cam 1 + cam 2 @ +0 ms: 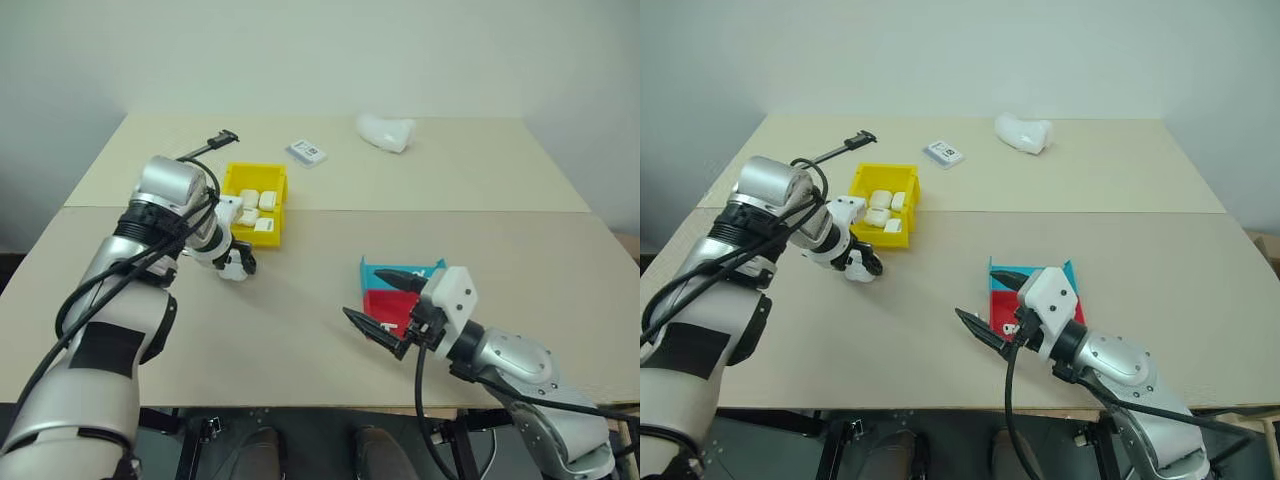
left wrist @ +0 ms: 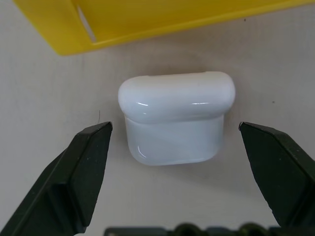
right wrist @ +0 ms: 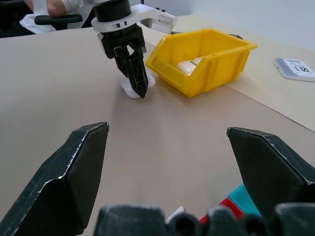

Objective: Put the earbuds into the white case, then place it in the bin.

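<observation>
The white case (image 2: 176, 118) lies on the table with its lid shut, just outside the yellow bin (image 2: 64, 29). My left gripper (image 2: 174, 129) points down over it, open, one finger on each side and neither touching. From the right wrist view the case (image 3: 129, 89) peeks out behind those fingers (image 3: 134, 66), beside the bin (image 3: 206, 69). Several white cases lie inside the bin (image 1: 256, 170). My right gripper (image 1: 365, 294) hovers open and level near the table's front, holding nothing. The earbuds are hidden.
A red tray (image 1: 385, 305) and a teal tray (image 1: 400, 270) sit right behind my right gripper. At the far side lie a flat labelled white packet (image 1: 307, 151), a lumpy white object (image 1: 385, 131) and a black caliper.
</observation>
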Tool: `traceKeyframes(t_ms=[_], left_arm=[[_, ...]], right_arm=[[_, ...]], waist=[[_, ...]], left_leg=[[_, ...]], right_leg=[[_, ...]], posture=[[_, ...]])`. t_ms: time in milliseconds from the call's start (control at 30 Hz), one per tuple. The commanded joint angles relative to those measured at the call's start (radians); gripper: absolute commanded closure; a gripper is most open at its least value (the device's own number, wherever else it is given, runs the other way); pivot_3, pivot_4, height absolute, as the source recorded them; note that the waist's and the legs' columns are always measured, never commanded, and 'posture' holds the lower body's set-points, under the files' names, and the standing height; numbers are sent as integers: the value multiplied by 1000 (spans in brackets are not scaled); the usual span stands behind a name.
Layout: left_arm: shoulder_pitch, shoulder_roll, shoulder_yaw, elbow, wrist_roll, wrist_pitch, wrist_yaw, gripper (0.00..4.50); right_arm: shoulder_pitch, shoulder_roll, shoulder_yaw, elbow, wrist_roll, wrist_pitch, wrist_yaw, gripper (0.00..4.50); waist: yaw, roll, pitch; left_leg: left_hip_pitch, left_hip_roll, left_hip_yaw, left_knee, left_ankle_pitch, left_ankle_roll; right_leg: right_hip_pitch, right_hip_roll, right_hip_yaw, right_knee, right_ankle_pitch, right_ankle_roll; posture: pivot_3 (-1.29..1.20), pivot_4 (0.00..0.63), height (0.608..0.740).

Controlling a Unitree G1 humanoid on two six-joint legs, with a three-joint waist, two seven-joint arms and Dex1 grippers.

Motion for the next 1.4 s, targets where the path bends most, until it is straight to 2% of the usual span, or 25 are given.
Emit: traceKeyframes(t_ms=[33,233,333,433,467,600,667,733,833,900,1033,1100,1167,1233,1267,1400], left_arm=[[-21,-18,10,42,68,-40,-39,0],[-11,-42,-23,52,138,-65,-147,0],[-3,-53,-11,58,163,-73,-175,561],[2,-57,-5,59,188,-72,-189,1486],[4,-53,1,55,195,-72,-193,1673],[17,-24,45,10,218,-76,-183,1673],[42,21,64,-76,214,-65,-194,1673],[92,104,119,-238,188,-32,-206,1673],[212,214,264,-509,116,-12,-240,1673],[380,230,450,-752,71,-115,-236,1673],[695,130,717,-1131,6,-394,-236,1673],[761,77,761,-1208,-27,-457,-234,1673],[768,17,822,-1213,-156,-454,-290,1673],[772,-18,835,-1214,-234,-482,-338,1673],[773,-19,817,-1198,-257,-536,-412,1673],[764,-10,727,-1137,-285,-690,-603,1673]], right_arm=[[9,7,-7,-61,8,5,-22,32],[25,5,-14,-79,14,14,-42,32],[28,4,-13,-82,16,17,-50,0],[29,1,-16,-80,17,16,-49,0],[29,0,-19,-78,18,16,-47,0],[28,-4,-23,-65,21,9,-35,0],[31,-6,-22,-60,20,4,-30,0],[41,-11,-27,-55,20,-6,-19,0],[55,-17,-37,-48,19,-20,-1,0],[60,-24,-54,-40,25,-27,15,0],[14,-51,-88,-6,44,-21,59,0],[-7,-64,-106,12,56,-22,86,0],[-39,-86,-117,29,66,-19,117,0],[-60,-111,-132,49,78,-23,150,0],[-85,-129,-136,56,86,-16,170,0],[-149,-200,-164,96,113,-6,245,0]], waist=[[0,0,0],[0,0,0],[2,1,0],[3,1,0],[3,1,0],[1,1,0],[0,1,0],[-6,1,0],[-14,0,0],[-10,1,-1],[4,1,-1],[14,1,-1],[23,0,-2],[24,1,-2],[22,1,-2],[19,1,-2]], left_leg=[[0,0,0,0,0,0],[0,0,-1,2,0,0],[0,0,-1,2,0,0],[0,0,-2,2,0,1],[-1,0,-2,2,0,1],[0,0,-2,2,0,1],[0,0,-2,2,0,1],[0,0,-3,2,0,1],[-1,2,-5,2,0,1],[-1,2,-5,2,0,1],[5,1,-3,3,-1,0],[6,1,-2,3,-1,0],[8,1,-1,3,-1,0],[8,1,0,3,-1,0],[8,1,0,3,-1,1],[7,1,0,3,-1,1]], right_leg=[[0,0,0,0,0,0],[1,0,-1,1,0,0],[1,0,-1,1,0,0],[1,-1,-1,0,0,0],[1,-1,-1,0,0,0],[1,-1,-1,0,0,0],[1,-1,-1,1,0,0],[1,0,-1,1,0,0],[-1,1,1,3,0,0],[-2,0,2,5,-1,0],[3,-3,3,7,-3,0],[4,-4,2,8,-2,0],[5,-3,1,8,-2,0],[6,-2,0,7,-2,0],[7,-2,0,7,-2,0],[5,-1,2,6,-2,0]], posture=[[0,150,740],[0,150,740],[0,150,740],[0,150,740],[0,150,740],[0,150,740],[0,150,740],[0,150,740],[0,150,740],[0,150,740],[0,150,740],[0,150,740],[0,150,740],[0,150,740],[0,150,740],[0,150,740]])
